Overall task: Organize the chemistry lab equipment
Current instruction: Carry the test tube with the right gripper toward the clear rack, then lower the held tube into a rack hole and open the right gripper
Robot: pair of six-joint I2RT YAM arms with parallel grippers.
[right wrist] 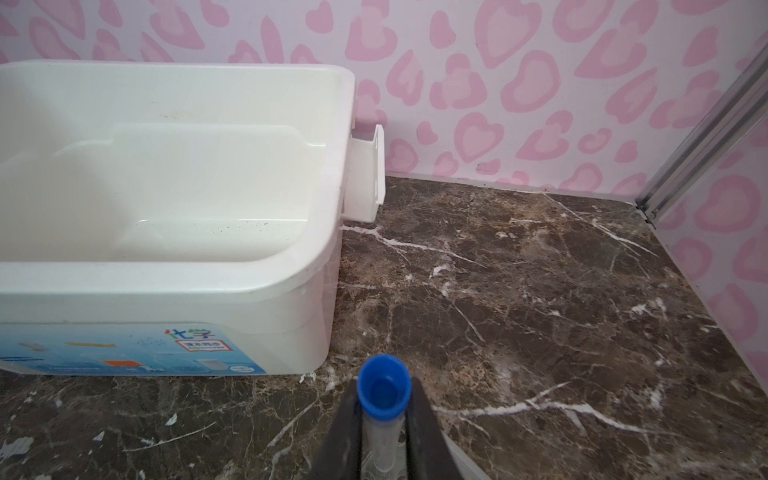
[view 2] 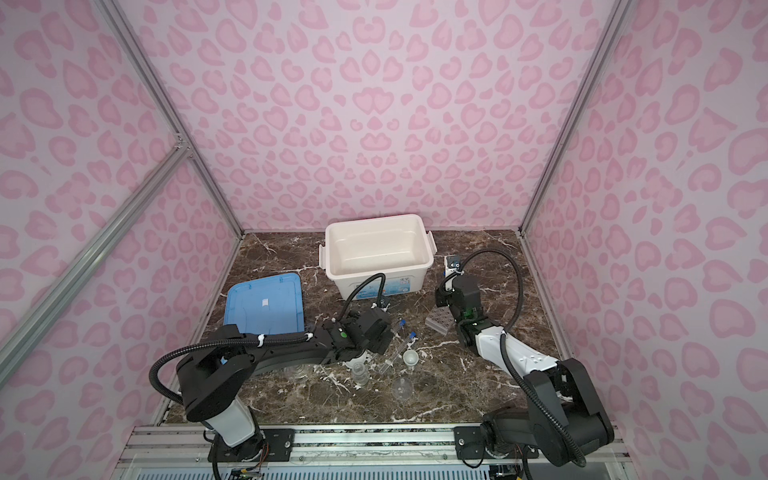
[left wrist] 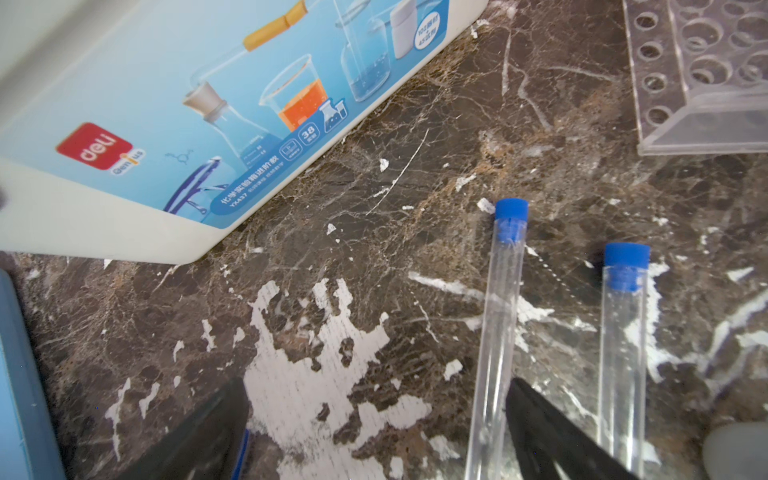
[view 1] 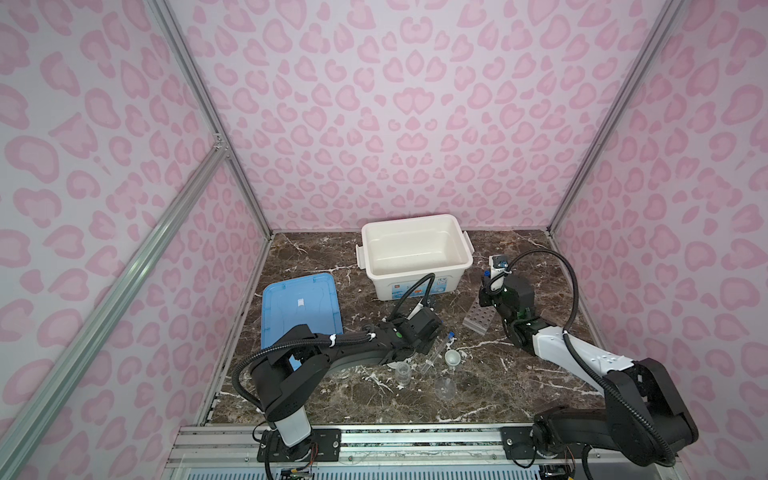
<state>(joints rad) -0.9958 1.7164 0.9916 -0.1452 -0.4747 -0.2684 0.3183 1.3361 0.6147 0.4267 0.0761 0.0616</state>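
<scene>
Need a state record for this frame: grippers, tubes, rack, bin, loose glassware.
left gripper: open, low over the table
right gripper: shut on held test tube, blue cap up, above the rack
loose tubes: two, lying side by side on the table, one just beside a left finger
rack: on the table, right of the bin; whether the held test tube is seated is unclear
bin: open, blue lid flat to its left
glassware: white bowl, beaker, flask standing by the left arm
</scene>
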